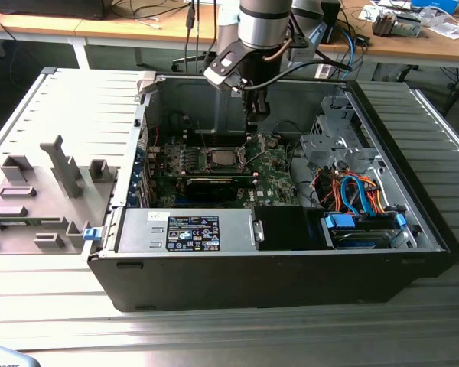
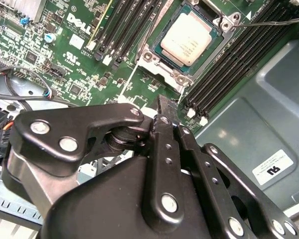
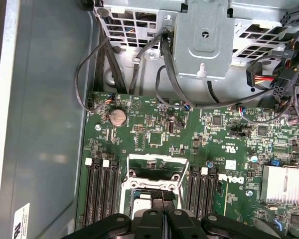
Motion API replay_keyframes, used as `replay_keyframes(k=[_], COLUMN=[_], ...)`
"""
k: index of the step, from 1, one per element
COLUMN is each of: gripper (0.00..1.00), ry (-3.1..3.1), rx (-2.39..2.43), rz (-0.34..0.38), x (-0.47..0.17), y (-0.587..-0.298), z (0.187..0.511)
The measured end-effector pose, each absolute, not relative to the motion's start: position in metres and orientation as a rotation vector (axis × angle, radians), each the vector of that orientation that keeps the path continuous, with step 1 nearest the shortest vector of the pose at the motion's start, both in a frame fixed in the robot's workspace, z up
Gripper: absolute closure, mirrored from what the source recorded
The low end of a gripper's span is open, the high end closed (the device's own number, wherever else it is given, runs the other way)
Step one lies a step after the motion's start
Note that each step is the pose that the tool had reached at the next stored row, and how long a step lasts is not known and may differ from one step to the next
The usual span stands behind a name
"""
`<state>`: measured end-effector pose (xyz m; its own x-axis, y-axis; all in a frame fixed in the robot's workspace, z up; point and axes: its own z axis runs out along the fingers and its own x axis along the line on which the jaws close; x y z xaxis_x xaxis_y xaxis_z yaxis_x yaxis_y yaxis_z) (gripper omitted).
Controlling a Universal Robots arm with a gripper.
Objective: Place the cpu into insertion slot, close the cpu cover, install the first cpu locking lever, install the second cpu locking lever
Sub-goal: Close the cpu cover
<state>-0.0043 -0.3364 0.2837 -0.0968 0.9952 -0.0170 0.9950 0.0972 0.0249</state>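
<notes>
Dull silver-grey square cpu [image 2: 189,37] sits flat in the silver-rimmed square insertion slot [image 2: 152,55] on the green circuit board [image 2: 82,47], face bare. Thin metal lever [image 2: 269,22] juts out beside it. Black gripper [image 3: 163,198]: jaws pinched together, holding nothing. Arm points down, roughly 1 o'clock of the slot in the exterior view

light: bright, even, seemingly from overhead | exterior view: computer case [image 1: 291,267] outside well lit, its inside shaded, board dim | second wrist view: pale glare on cpu [image 2: 189,39], soft highlights on black gripper [image 2: 165,107] | first wrist view: grey case wall faintly sheened
</notes>
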Motion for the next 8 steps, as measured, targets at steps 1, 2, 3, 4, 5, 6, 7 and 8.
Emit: replay_keyframes(k=[1,2,3,4,5,6,7,8], gripper=[0.89,0.89,0.89,0.89,0.89,0.89,0.89,0.89], ry=[2.305,2.305,2.305,2.305,2.305,2.305,2.305,2.305], rx=[2.091,2.091,2.091,2.091,2.091,2.091,2.091,2.091], rz=[0.011,0.011,0.011,0.011,0.011,0.011,0.011,0.011], x=[-0.0042,-0.0041,-0.0039,-0.0038,-0.0035,-0.0029,-0.0017,-0.0012], y=[-0.3364,-0.3364,-0.3364,-0.3364,-0.3364,-0.3364,-0.3364,-0.3364], z=[0.2837,0.2837,0.2836,0.2836,0.2835,0.2833,0.2830,0.2828])
